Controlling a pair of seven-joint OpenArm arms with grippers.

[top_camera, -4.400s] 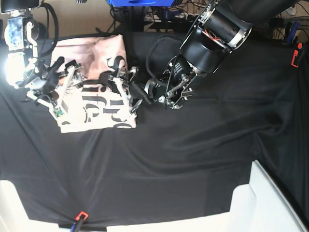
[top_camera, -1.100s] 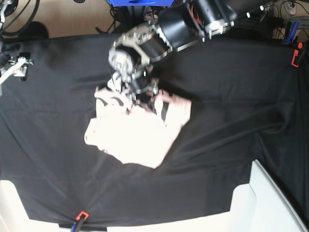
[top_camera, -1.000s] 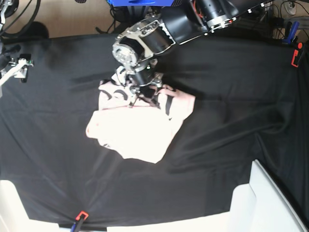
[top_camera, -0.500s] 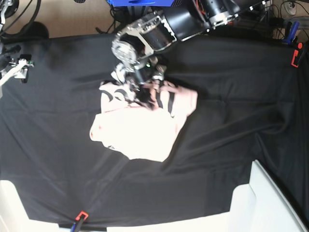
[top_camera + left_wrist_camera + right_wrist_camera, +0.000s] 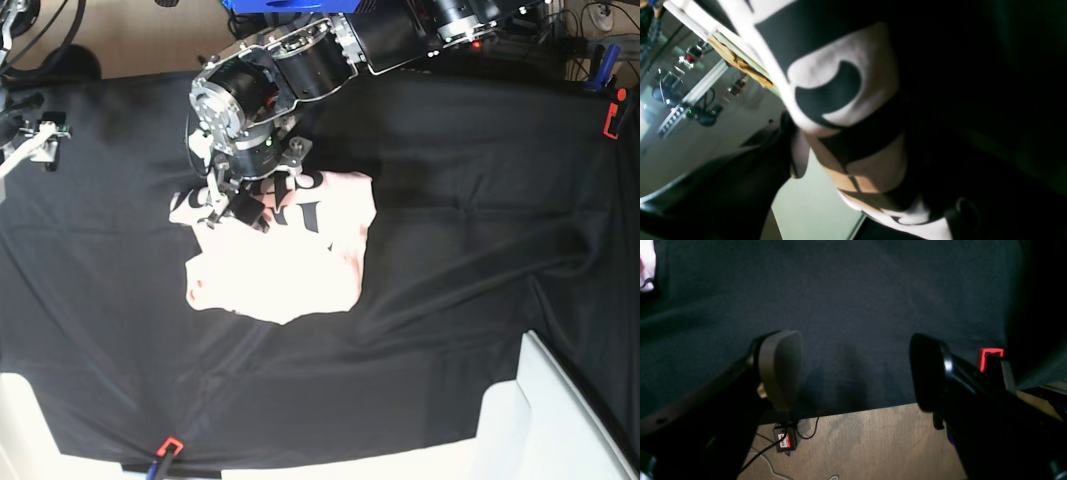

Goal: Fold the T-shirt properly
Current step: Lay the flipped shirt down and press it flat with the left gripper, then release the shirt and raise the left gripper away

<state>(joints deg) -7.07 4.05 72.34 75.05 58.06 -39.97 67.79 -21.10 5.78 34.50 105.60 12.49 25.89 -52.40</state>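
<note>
The T-shirt (image 5: 290,265) lies as a crumpled pale pink heap left of centre on the black cloth, with its black lettering showing along the top edge. My left gripper (image 5: 232,200) is down on that lettered edge, at the heap's upper left. In the left wrist view the printed T-shirt (image 5: 840,76) hangs right against the camera and hides one of the fingers, so I cannot tell how the jaws stand. My right gripper (image 5: 855,373) is open with nothing between its fingers, out at the cloth's far left edge (image 5: 35,140), well away from the shirt.
The black cloth (image 5: 460,300) covers the whole table. Red clamps (image 5: 614,115) (image 5: 168,445) pin its edges. White tray corners (image 5: 540,420) stick in at the bottom right and bottom left. The left arm's bulky joints (image 5: 300,70) hang over the table's back.
The left arm has swung left and its gripper end has moved left along the lettered edge. The shirt's top edge has stretched left and the heap has shifted left. The right arm has moved and risen.
</note>
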